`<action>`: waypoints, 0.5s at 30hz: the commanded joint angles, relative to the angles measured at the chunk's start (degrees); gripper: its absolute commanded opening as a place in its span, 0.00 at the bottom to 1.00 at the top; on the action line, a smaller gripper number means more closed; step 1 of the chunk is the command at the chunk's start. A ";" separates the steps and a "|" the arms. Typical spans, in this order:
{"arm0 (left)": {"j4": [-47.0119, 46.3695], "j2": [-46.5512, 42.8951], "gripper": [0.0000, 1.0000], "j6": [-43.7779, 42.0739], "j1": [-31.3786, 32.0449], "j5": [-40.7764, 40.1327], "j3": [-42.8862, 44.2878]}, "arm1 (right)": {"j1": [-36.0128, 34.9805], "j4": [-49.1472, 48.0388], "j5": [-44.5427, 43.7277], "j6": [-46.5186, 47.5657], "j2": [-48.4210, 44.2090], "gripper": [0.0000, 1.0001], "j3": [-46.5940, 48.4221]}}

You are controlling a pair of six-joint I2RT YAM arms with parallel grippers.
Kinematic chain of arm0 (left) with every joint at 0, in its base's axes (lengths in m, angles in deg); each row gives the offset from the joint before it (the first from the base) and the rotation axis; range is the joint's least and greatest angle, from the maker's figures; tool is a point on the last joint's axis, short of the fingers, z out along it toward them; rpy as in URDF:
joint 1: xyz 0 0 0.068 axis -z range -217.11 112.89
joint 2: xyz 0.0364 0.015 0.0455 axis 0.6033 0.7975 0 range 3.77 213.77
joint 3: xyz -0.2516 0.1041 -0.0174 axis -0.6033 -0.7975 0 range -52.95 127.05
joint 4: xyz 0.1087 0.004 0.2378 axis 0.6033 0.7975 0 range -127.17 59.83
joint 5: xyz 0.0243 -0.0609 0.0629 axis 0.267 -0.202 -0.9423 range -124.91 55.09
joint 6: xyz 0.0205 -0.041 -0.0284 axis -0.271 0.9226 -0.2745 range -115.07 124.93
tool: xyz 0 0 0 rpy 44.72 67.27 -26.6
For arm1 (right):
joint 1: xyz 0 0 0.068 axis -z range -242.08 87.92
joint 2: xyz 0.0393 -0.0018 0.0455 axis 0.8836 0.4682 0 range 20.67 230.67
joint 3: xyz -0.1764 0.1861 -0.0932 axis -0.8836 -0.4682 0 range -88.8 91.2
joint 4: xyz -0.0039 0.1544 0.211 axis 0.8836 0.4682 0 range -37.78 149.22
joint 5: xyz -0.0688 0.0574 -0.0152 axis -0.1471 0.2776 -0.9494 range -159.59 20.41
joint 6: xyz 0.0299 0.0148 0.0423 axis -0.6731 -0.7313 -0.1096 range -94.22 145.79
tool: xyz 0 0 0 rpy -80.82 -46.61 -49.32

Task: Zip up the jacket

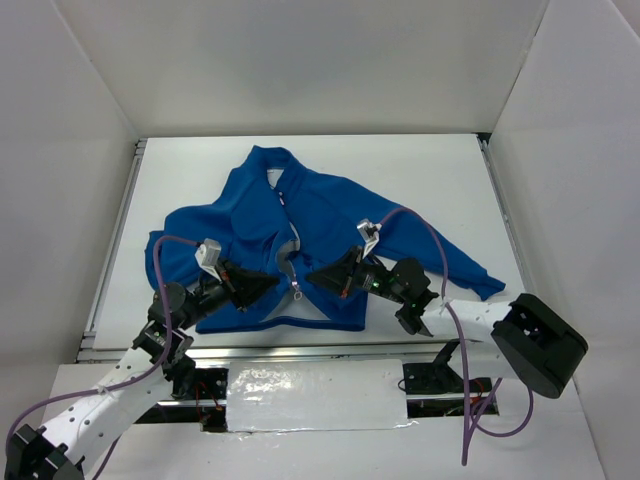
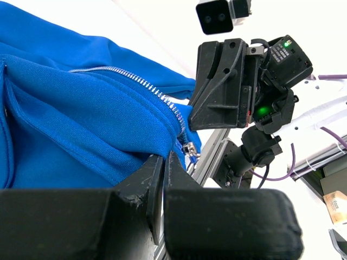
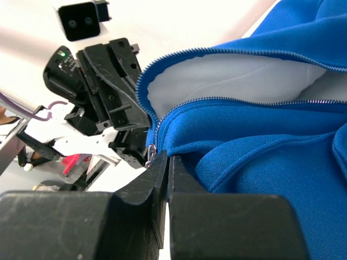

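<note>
The jacket (image 1: 330, 215) lies flat in the centre of the top view, not yet zipped. At lower centre, the left gripper (image 1: 272, 287) pinches its lower edge with almost closed jaws. The right gripper (image 1: 315, 275), fully closed, touches the fabric beside the zipper pull (image 3: 151, 155).

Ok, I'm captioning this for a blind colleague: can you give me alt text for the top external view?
A bright blue jacket lies spread on a white table, collar away from the arms, its front gaping open toward the hem. The left hand and right hand are shut on the hem, either side of the gap.
</note>
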 commanded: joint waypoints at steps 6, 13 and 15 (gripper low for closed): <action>-5.82 0.53 0.00 -0.62 -0.07 1.03 1.72 | 0.31 -3.73 0.25 0.08 0.63 0.00 1.64; -6.61 1.58 0.00 -0.54 -0.07 1.47 1.28 | 0.48 -2.50 0.08 0.61 -0.17 0.00 2.17; -6.97 1.67 0.00 -0.27 -0.07 1.73 1.10 | 0.48 -2.24 -0.01 0.79 0.01 0.00 2.34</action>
